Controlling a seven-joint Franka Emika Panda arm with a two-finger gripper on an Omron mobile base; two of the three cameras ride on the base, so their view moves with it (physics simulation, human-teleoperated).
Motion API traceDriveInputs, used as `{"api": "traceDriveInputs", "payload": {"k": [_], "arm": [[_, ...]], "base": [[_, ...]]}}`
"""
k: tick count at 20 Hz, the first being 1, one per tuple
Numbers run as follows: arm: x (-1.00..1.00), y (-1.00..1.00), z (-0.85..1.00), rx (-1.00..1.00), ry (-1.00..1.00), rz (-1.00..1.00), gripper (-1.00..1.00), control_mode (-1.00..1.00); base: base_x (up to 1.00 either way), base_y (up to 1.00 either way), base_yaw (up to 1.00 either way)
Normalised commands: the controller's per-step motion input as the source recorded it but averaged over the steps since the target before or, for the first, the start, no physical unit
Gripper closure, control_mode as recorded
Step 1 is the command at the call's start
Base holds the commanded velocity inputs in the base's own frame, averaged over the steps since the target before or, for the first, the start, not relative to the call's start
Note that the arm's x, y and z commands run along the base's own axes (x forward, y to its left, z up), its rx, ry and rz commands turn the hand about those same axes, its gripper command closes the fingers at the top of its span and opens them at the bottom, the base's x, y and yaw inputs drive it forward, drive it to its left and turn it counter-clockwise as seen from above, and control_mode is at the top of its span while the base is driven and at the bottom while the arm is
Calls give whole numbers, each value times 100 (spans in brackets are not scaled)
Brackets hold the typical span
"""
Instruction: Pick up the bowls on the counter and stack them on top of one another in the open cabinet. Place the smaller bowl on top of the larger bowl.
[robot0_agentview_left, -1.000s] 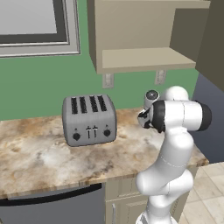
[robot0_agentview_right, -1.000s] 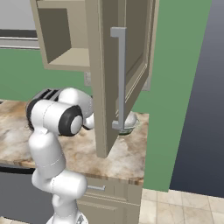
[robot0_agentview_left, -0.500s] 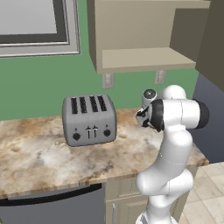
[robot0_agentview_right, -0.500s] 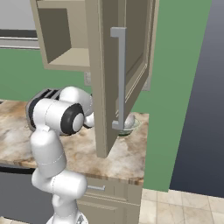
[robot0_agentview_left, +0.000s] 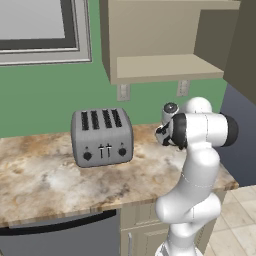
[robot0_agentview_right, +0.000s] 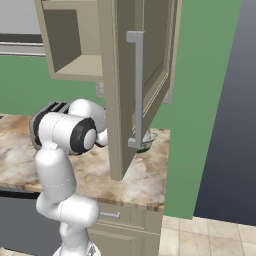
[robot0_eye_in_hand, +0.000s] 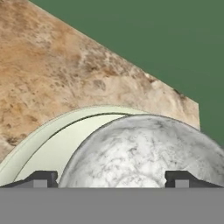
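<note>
in the hand view the tool (robot0_eye_in_hand: 111, 178) stands wide open astride the grey bowl (robot0_eye_in_hand: 144, 153), nested in the green bowl (robot0_eye_in_hand: 48, 140) on the worktop (robot0_eye_in_hand: 52, 74), lower centre.

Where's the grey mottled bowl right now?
In the hand view, the smaller bowl sits inside the larger bowl on the counter, near the green wall, between the open gripper's fingertips.

The mottled smaller bowl (robot0_eye_in_hand: 144, 153) sits inside the larger bowl (robot0_eye_in_hand: 48, 142) on the counter (robot0_eye_in_hand: 57, 74).
</note>
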Motion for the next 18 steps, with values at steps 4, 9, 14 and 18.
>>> {"api": "traceDriveInputs", "payload": {"k": [4, 9, 14, 18], "arm": [[-12, -5, 19, 3, 0, 0, -100, -100], [-17, -7, 39, 4, 0, -1, -100, -100], [-17, -11, 48, 6, 0, -3, -100, -100], [-31, -10, 42, 5, 0, -5, -100, -100]], "base": [[0, 0, 0], [0, 0, 0], [0, 0, 0], [0, 0, 0]]}}
